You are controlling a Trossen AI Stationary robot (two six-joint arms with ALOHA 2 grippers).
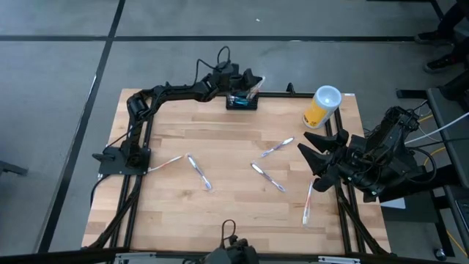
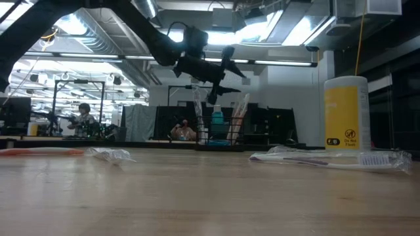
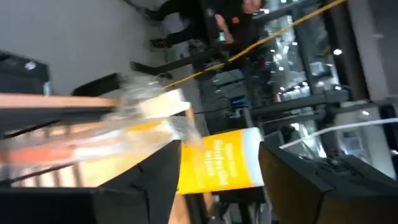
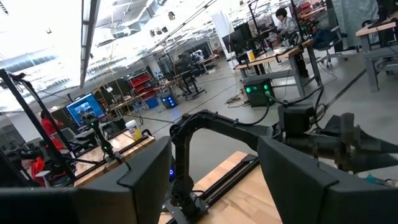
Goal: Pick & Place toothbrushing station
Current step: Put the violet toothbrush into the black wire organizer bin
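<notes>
Left pincer (image 1: 252, 82) hovers wide-spread just above the toothbrushing station (image 1: 241, 100) at the bench (image 1: 220, 147) far edge, evidently positioned for placement; right pincer (image 1: 316, 155) waits wide apart.

A grey floor (image 1: 66, 81), crossed by dark seam lines, is seen around the pale wooden desk (image 1: 220, 147) from above. In the low view, a large workshop hall is shown beyond the desk: long ceiling light strips (image 2: 275, 63), exposed ductwork (image 2: 98, 33) and a yellow cable (image 2: 358, 36) hanging from above. A person (image 2: 83, 118) is seated far off at a bench. In the right wrist view, further workbenches (image 4: 273, 59), a blue monitor (image 4: 86, 109), a green-lit box (image 4: 256, 92) and a person (image 4: 287, 22) at a distant desk are shown.
</notes>
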